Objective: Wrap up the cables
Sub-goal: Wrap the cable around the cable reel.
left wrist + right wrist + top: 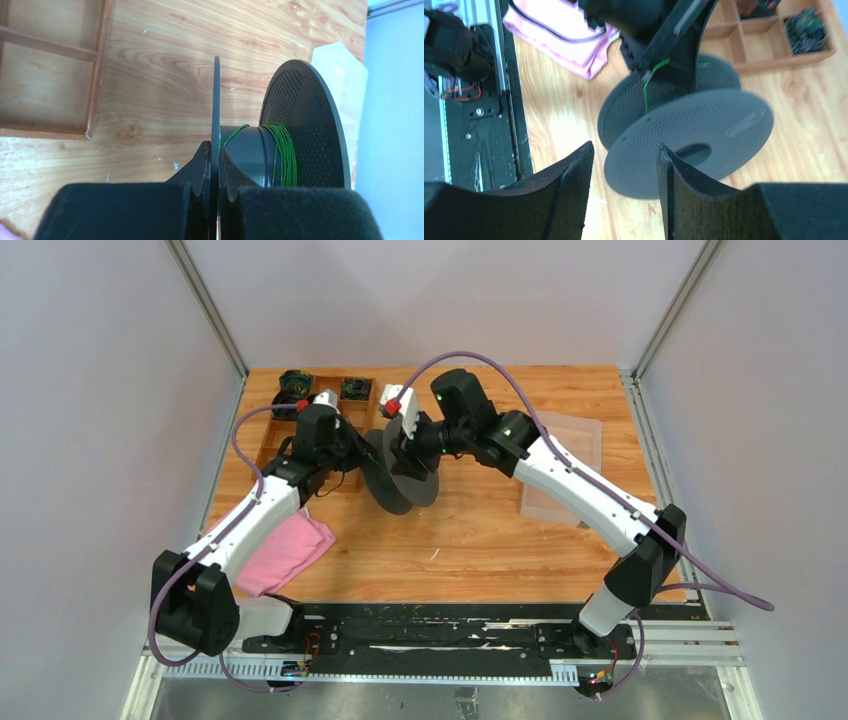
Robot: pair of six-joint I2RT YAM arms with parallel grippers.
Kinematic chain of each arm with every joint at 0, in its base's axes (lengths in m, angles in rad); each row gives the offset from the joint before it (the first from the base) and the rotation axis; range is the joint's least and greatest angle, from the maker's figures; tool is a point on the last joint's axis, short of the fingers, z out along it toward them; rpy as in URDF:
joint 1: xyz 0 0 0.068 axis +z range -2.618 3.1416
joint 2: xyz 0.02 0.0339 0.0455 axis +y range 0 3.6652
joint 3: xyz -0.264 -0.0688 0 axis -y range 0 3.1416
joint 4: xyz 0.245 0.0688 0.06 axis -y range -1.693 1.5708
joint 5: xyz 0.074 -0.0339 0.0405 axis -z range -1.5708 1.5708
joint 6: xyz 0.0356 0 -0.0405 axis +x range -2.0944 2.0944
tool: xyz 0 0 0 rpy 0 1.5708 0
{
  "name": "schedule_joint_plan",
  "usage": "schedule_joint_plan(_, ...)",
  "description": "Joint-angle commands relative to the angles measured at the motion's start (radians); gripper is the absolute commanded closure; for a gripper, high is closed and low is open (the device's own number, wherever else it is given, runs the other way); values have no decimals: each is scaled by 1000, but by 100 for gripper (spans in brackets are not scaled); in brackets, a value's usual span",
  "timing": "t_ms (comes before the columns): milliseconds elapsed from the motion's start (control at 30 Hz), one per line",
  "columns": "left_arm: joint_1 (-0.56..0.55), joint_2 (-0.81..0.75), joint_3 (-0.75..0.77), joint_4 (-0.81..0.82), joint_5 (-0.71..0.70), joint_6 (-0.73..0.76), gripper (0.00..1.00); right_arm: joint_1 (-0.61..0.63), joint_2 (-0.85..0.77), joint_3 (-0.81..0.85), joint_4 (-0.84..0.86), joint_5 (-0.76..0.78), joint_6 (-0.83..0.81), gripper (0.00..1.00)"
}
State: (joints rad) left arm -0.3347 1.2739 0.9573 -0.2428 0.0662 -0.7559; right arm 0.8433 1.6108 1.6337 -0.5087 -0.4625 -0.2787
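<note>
Wood tabletop point(500, 540), left gripper point(215, 170) pinching the spool point(305, 125) flange, right gripper point(624, 150) spread.
Green wire point(285, 150) looks light and floppy, I'd pinch its loose end.

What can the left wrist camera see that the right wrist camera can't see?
Only the left wrist view: the green wire looped round the black spool's core, and a pale sheet. Only the right wrist view: the right gripper open and the hole in a flange's middle. Both: the spool pinched by the left gripper, some green wire, the pink cloth, the wooden tray and the table.
</note>
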Motion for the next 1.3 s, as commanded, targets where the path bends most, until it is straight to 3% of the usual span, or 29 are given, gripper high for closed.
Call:
schedule_joint_plan(0,5,-28,8,139,73,6,100,25,61,176,-98,-23,-80,52)
schedule_joint_plan(367,-5,-66,23,140,105,185,100,68,207,399,-269,8,-245,50)
schedule_joint_plan(767,-33,-101,17,144,105,209,100,140,249,410,-283,184,-307,46)
schedule_joint_plan(1067,-28,-136,3,125,40,217,100,138,144,317,-205,207,-225,49)
schedule_joint_plan(1267,-5,-184,17,122,65,239,100,-11,-17,123,-59,156,-90,49)
